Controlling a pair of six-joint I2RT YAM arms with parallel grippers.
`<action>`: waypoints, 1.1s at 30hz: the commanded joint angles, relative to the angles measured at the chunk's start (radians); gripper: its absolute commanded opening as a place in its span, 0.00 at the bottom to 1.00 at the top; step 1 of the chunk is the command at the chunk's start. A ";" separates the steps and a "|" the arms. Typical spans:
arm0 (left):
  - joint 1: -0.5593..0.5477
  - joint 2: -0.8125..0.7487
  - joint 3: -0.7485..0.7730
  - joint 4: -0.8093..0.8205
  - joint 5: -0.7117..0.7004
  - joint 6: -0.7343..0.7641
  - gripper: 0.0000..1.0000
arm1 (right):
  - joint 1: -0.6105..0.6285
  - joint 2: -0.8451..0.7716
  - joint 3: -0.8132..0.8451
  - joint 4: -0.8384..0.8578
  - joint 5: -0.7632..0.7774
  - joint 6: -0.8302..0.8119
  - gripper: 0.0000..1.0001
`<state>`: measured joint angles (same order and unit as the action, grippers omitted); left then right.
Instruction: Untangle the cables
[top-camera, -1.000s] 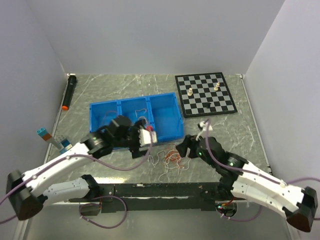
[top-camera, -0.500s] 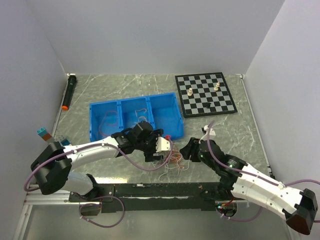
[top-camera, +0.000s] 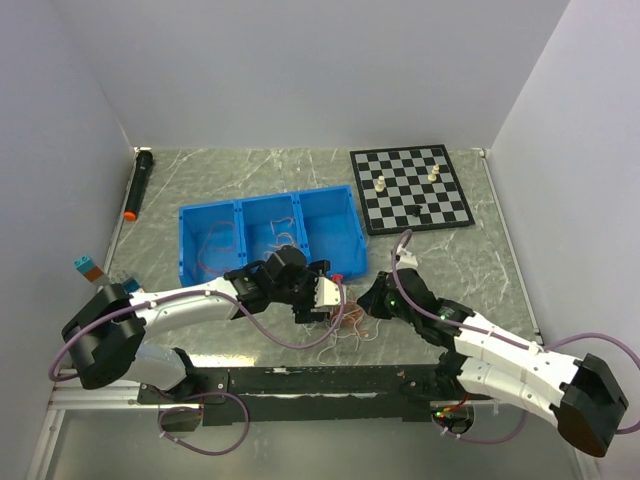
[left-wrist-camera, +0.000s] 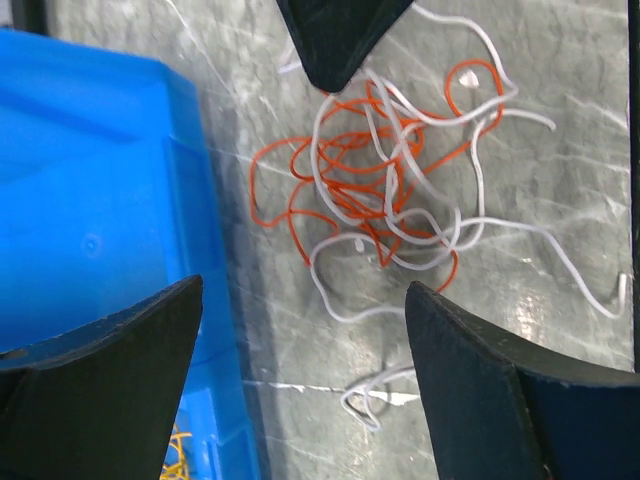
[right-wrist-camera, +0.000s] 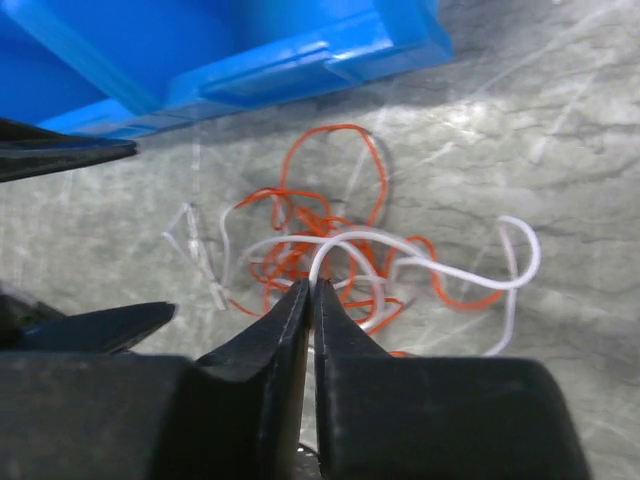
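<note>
The cables (top-camera: 345, 320) lie as a tangle of orange and white strands on the marble table, just in front of the blue bin (top-camera: 182, 245). My right gripper (right-wrist-camera: 312, 285) is shut on a white cable (right-wrist-camera: 330, 250) at the tangle's near edge. In the top view the right gripper (top-camera: 368, 300) sits on the right side of the tangle. My left gripper (left-wrist-camera: 305, 290) is open and hovers over the cables (left-wrist-camera: 380, 190) beside the blue bin (left-wrist-camera: 100, 200). In the top view the left gripper (top-camera: 325, 300) is at the tangle's left side.
The blue bin has three compartments, and thin cables lie in the left and middle ones. A chessboard (top-camera: 410, 187) with a few pieces lies at the back right. A black marker (top-camera: 137, 183) rests along the left wall, and small coloured blocks (top-camera: 85, 266) stand near the left edge.
My left gripper swung from over the bin to the tangle. My right gripper moved in to the tangle and shut on a white cable.
</note>
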<state>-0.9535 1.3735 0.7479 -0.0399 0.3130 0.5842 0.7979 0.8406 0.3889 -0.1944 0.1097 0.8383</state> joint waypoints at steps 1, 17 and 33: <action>-0.008 0.004 0.019 0.063 0.026 0.034 0.86 | -0.006 -0.069 0.013 0.032 -0.027 -0.025 0.01; -0.008 0.249 0.201 -0.046 0.078 0.269 0.47 | -0.005 -0.296 -0.073 -0.189 -0.104 -0.050 0.00; -0.018 0.317 0.252 -0.235 0.092 0.358 0.45 | -0.005 -0.330 -0.048 -0.227 -0.062 -0.082 0.00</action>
<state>-0.9600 1.6993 0.9985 -0.2829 0.3813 0.9226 0.7975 0.5030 0.3195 -0.4175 0.0288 0.7750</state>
